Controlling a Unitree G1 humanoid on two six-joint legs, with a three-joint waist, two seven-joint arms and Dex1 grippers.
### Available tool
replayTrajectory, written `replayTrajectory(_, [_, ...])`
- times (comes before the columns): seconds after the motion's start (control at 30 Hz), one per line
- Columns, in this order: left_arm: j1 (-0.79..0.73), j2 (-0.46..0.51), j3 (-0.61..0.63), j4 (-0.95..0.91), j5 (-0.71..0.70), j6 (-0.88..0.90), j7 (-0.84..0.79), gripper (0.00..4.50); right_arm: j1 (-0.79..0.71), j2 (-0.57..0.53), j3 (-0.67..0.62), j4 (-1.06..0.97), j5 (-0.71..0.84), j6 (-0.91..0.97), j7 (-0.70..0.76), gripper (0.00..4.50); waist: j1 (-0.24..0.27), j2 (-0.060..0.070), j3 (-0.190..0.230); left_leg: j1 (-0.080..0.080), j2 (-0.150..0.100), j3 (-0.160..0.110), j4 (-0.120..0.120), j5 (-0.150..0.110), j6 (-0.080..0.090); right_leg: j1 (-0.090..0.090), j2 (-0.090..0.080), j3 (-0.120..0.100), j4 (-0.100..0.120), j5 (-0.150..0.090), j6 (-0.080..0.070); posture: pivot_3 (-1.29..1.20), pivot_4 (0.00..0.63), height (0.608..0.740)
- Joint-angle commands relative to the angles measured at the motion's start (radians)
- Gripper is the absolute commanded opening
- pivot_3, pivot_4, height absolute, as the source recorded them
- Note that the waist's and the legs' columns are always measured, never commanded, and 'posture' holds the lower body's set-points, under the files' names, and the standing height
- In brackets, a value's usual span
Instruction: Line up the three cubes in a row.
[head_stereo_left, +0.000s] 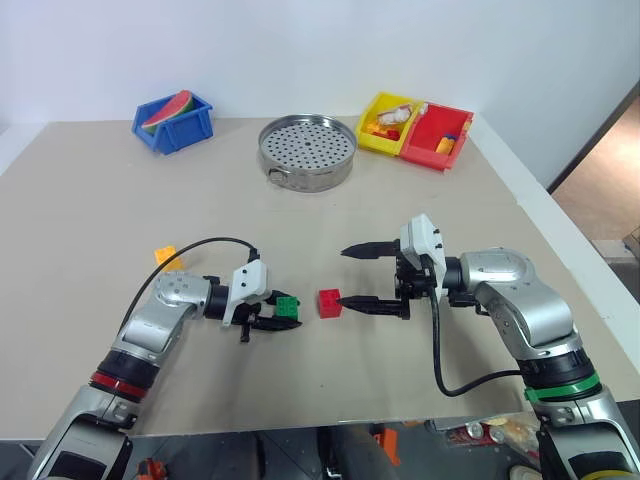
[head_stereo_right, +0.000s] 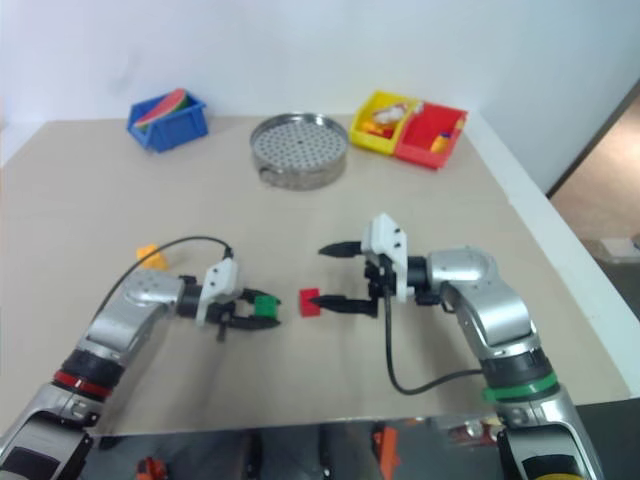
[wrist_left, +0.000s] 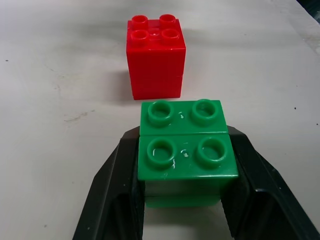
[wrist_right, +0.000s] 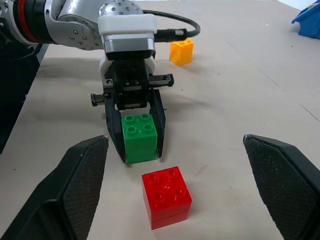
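The left gripper (head_stereo_left: 283, 318) has its two black fingers clamped on the green cube (head_stereo_left: 288, 307), low over the table (head_stereo_left: 90, 230); the red cube (head_stereo_left: 329, 303) sits just beside it, a small gap between them; the right gripper (head_stereo_left: 352, 275) stands wide apart, holding nothing, its lower finger right by the red cube; the yellow-orange cube (head_stereo_left: 166, 256) lies well apart, behind the left arm.
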Motion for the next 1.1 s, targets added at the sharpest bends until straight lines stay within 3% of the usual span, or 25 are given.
replayTrajectory(0.03, [-0.018, 0.002, -0.006, 0.002, 0.01, -0.007, -0.006, 1.36, 0.005, -0.013, -0.025, -0.053, 0.012, 0.001, -0.014, 4.5, 0.0, 0.0, 0.0, 0.0, 0.0, 0.0, 0.0, 0.0, 0.0, 0.0, 0.0, 0.0, 0.0, 0.0, 0.0, 0.0, 0.15, 0.74])
replayTrajectory(0.43, [-0.038, -0.009, 0.004, 0.023, 0.025, 0.069, 0.056, 1.36, 0.005, -0.017, -0.024, -0.05, 0.013, -0.001, -0.016, 4.5, 0.0, 0.0, 0.0, 0.0, 0.0, 0.0, 0.008, 0.0, 0.0, 0.003, 0.0, 0.0, 0.0, 0.004, 0.004, 0.0, 0.15, 0.74])
replayTrajectory(0.5, [-0.035, -0.007, 0.003, 0.018, 0.023, 0.071, 0.051, 2.45, 0.004, -0.017, -0.023, -0.048, 0.012, -0.002, -0.014, 4.5, 0.0, 0.0, 0.0, 0.0, 0.0, 0.0, 0.009, 0.001, 0.001, 0.003, 0.0, 0.001, 0.0, 0.005, 0.003, 0.0, 0.15, 0.74])
replayTrajectory(0.7, [-0.027, 0.005, 0.006, 0.0, 0.023, 0.072, 0.048, 4.48, -0.001, -0.017, -0.018, -0.039, 0.009, -0.004, -0.005, 4.5, 0.0, 0.0, 0.0, 0.0, 0.0, 0.0, 0.009, 0.001, 0.002, 0.003, 0.0, 0.001, 0.0, 0.006, 0.004, 0.0, 0.15, 0.74])
replayTrajectory(0.9, [-0.037, 0.072, 0.076, -0.13, -0.014, 0.113, 0.059, 4.48, -0.007, -0.02, -0.019, -0.039, 0.011, 0.0, 0.0, 4.5, 0.0, 0.0, 0.0, -0.002, 0.0, 0.0, 0.009, 0.001, 0.002, 0.001, 0.0, 0.001, 0.0, 0.005, 0.003, 0.0, 0.15, 0.74])
replayTrajectory(1.1, [-0.038, 0.175, 0.271, -0.357, -0.24, 0.406, 0.104, 4.48, -0.021, -0.025, -0.032, -0.029, 0.026, 0.013, 0.002, 4.5, -0.001, 0.0, 0.0, -0.002, 0.0, 0.0, 0.009, 0.001, 0.002, 0.001, 0.0, 0.001, 0.0, 0.005, 0.003, 0.0, 0.15, 0.74])
